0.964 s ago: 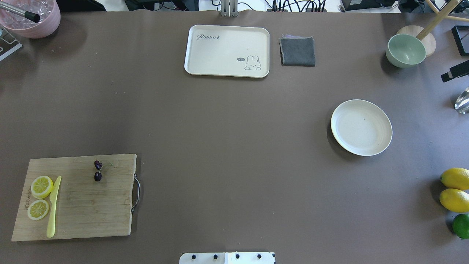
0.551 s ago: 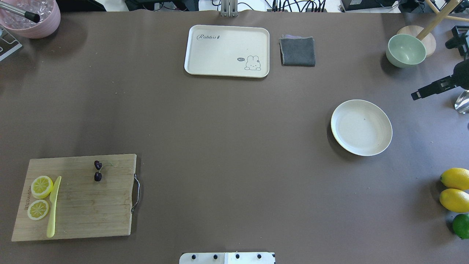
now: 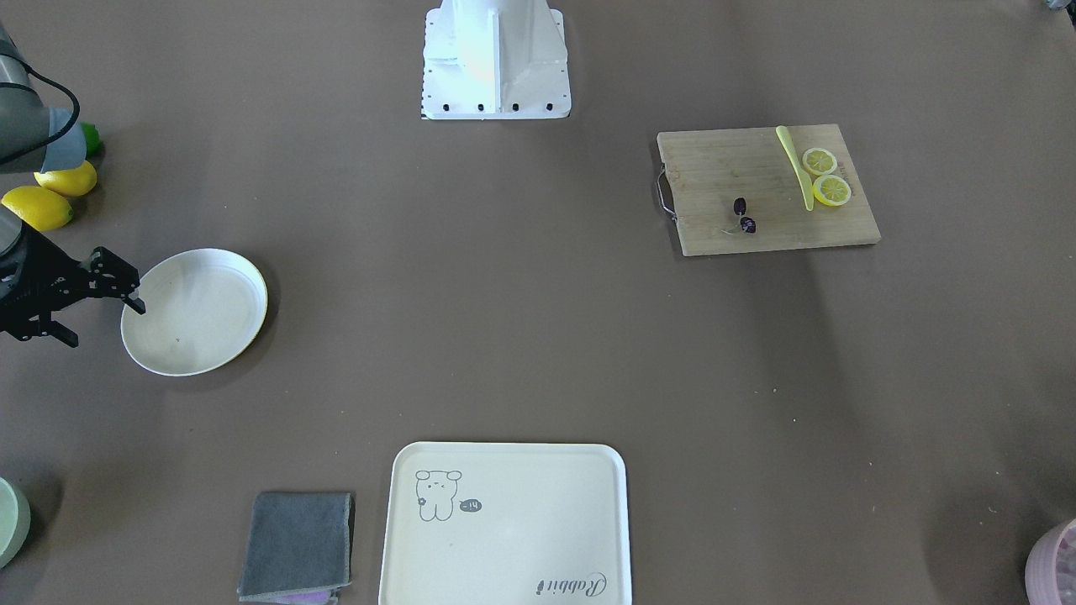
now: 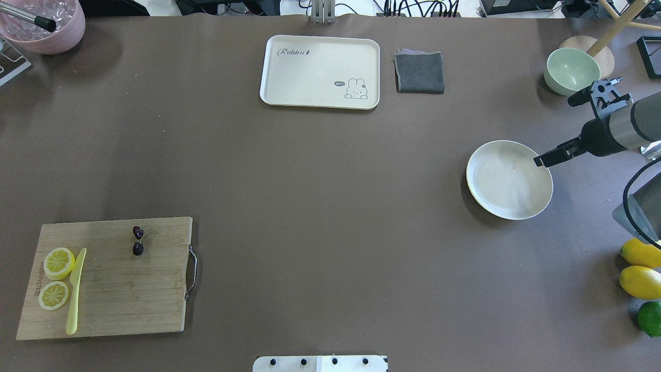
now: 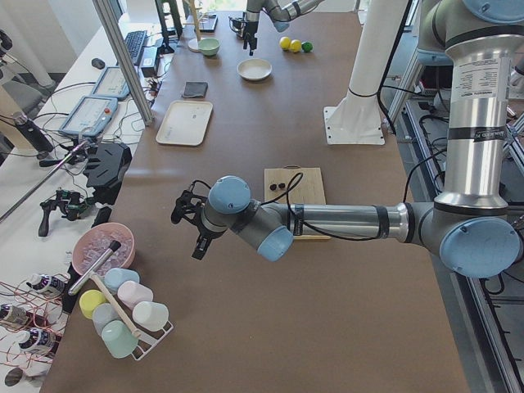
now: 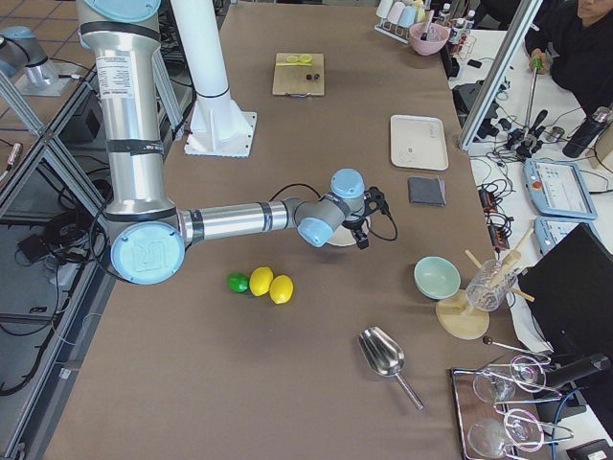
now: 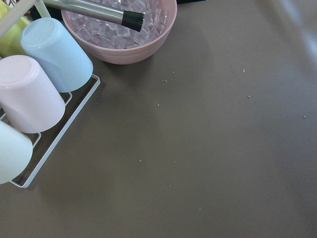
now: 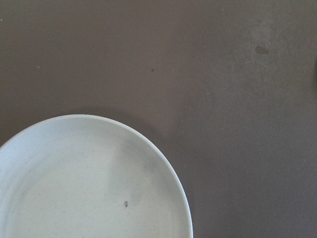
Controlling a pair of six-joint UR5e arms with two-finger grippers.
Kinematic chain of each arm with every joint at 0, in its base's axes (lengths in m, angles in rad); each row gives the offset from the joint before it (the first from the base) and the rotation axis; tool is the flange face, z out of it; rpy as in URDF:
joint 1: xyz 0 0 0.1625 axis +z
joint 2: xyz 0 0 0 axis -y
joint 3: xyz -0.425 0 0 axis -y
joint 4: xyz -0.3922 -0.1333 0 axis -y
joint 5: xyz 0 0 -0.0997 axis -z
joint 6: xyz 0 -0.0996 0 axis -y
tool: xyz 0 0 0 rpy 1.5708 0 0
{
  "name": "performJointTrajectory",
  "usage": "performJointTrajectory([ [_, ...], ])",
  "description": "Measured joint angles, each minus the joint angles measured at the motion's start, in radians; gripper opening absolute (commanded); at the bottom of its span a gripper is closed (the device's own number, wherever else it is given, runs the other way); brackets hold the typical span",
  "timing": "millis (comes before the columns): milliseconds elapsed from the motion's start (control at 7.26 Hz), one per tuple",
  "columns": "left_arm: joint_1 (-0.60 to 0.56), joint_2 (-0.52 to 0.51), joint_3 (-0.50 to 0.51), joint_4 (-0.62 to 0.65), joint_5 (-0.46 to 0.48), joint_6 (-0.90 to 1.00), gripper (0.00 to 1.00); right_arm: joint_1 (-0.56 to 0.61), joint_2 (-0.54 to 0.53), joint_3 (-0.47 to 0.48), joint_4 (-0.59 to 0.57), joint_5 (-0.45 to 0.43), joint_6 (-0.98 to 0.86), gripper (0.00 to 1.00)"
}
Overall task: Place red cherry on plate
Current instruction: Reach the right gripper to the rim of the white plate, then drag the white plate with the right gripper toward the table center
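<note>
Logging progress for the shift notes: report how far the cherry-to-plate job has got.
Done: nothing yet. The red cherry lies on the cutting board and the plate is empty. In hand: the right tool is open by the plate's rim; the left tool is over bare table near the pink bowl. Left: pick up the cherry, carry it across, set it on the plate.

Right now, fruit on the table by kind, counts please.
Whole lemons: 2
Lime: 1
Lemon slices: 2
Red cherries, joined by stems: 2
Total: 7
</note>
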Motion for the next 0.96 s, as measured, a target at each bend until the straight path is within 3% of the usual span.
performJointTrajectory([
  [138, 0.000, -0.002, -0.001, 0.000, 0.000, -0.001, 0.98, -0.014, -0.002, -0.061, 0.092, -0.008, 0.058, 0.99],
  [275, 0.000, -0.005, 0.000, -0.001, 0.000, -0.001, 0.98, -0.024, -0.003, -0.112, 0.170, -0.011, 0.117, 0.79],
  [413, 0.000, -0.010, 0.002, -0.001, 0.000, -0.001, 0.98, -0.030, -0.002, -0.138, 0.215, -0.013, 0.158, 0.26],
  [551, 0.000, -0.016, 0.004, 0.000, 0.000, -0.001, 0.98, -0.034, 0.000, -0.146, 0.233, -0.014, 0.194, 0.00],
  [964, 0.000, -0.033, 0.007, 0.001, 0.000, -0.003, 0.98, -0.036, 0.006, -0.144, 0.230, -0.012, 0.240, 0.00],
])
